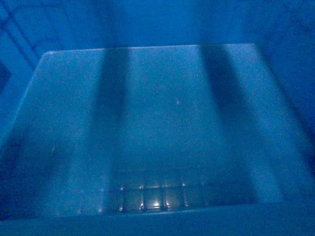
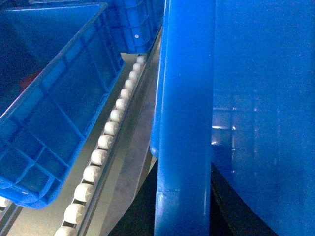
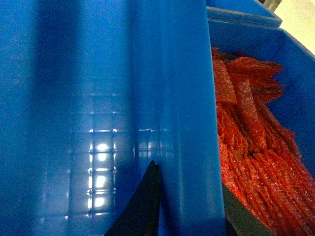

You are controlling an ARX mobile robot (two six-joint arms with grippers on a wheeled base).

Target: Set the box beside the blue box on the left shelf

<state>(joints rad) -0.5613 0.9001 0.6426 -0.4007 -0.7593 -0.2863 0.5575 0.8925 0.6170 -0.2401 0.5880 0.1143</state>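
The box [image 1: 157, 128] fills the head view; I look into its deep, smooth blue inside, with a faint grid on the floor. In the left wrist view its thick rim [image 2: 184, 123] runs upright between the dark fingers [image 2: 140, 216] of my left gripper [image 2: 184, 201], which is shut on it. The right wrist view shows my right gripper [image 3: 189, 211] shut on the opposite wall [image 3: 182, 98], one dark finger [image 3: 140, 206] inside the box. Left of the held box, a ribbed blue box [image 2: 54, 108] rests on the shelf.
A track of white rollers [image 2: 106, 142] and a grey metal rail run between the ribbed box and the held one. Another blue crate [image 2: 138, 24] sits further back. Right of the held box stands a blue crate [image 3: 295, 64] filled with red mesh bags [image 3: 256, 142].
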